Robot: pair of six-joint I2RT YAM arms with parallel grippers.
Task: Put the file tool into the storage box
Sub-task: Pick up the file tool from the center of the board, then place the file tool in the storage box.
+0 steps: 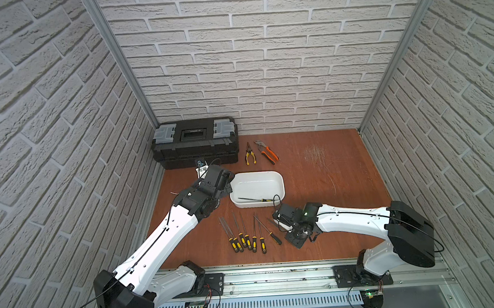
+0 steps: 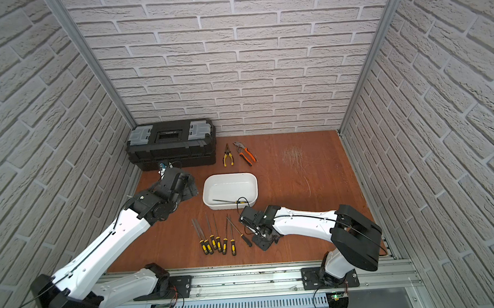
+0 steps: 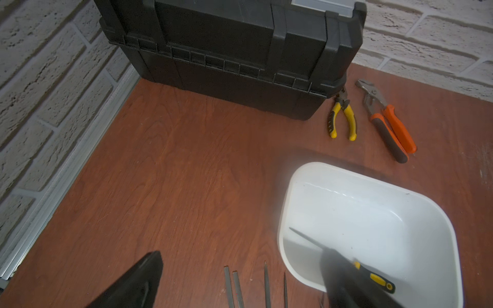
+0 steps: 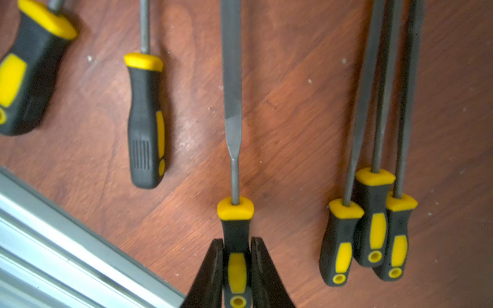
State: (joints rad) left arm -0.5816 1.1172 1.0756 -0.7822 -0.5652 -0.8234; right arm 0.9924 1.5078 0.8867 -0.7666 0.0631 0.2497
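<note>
So, right tool (image 4: 237, 240) pinches the file (image 4: 232, 80) handle for lifting. Storage box (image 1: 256, 173) at 12 o'clock; left tool (image 3: 240, 253) gapes empty.

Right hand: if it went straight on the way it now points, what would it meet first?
The right hand, shut on the handle of a file, points down at the table. It would probably meet the table just under that file first; depth is unclear.

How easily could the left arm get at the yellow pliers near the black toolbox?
Probably yes. The left gripper is open and empty, and only bare table lies between it and the yellow pliers. The black toolbox and orange pliers lie close on either side but do not cover them.
</note>
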